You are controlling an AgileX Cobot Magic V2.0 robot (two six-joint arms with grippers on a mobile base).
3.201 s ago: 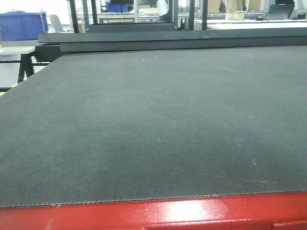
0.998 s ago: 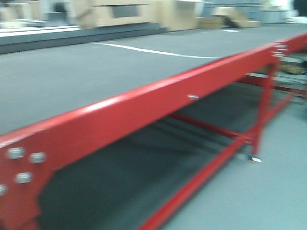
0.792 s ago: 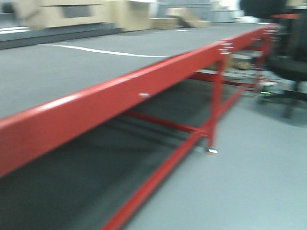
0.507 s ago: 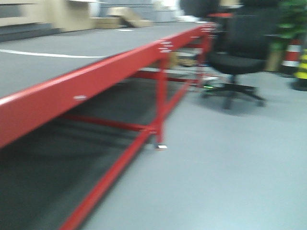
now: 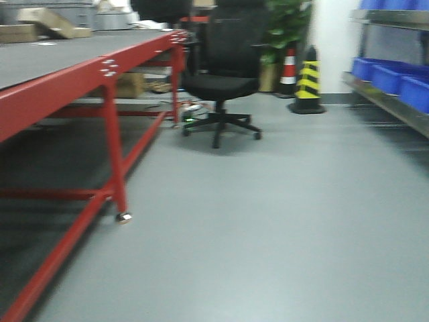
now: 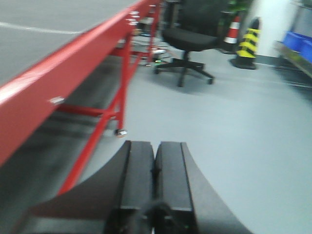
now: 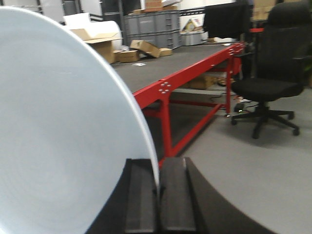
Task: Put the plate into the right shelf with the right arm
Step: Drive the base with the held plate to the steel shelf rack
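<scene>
Our right claw (image 7: 158, 170) low centre, pinching the plate (image 7: 63, 131) by its rim, plate filling the frame's left, our left claw (image 6: 155, 153) pressed together

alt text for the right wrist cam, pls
The right pincer is shut on the edge of a white plate, held on edge and filling the left half of the frame. Behind it: a long red-framed table with cardboard boxes, and a black office chair on grey floor.
</scene>
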